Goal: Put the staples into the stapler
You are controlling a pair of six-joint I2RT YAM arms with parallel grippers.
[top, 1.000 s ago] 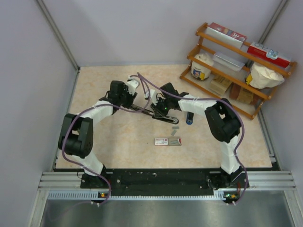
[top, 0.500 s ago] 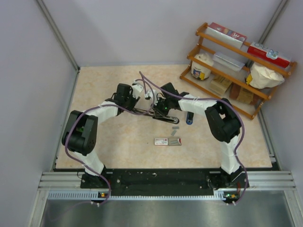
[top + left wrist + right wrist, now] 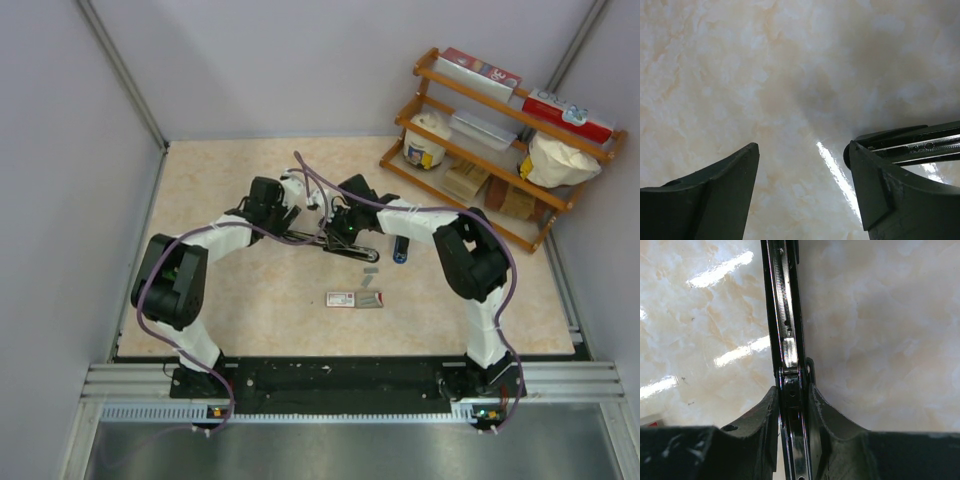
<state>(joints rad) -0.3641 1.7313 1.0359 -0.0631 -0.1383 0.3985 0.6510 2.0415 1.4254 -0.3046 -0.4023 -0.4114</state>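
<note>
The box (image 3: pixel 342 298) lies flat on the table (image 3: pixel 230 300), nearest the arm bases. A strip of staples (image 3: pixel 372 299) sits just beside it on the right, and two shorter strips lie a little farther out. Beyond them, apart from the staples, the right gripper (image 3: pixel 792 390) clamps the stapler (image 3: pixel 786 325), which is laid open, with one finger on each side of its rail. The left gripper (image 3: pixel 802 147) stands open and empty, the stapler's end just beside one finger.

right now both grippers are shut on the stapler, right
Not both. The right gripper is shut on the stapler, but the left gripper stands open beside it with nothing between its jaws, as the left wrist view shows.
</note>
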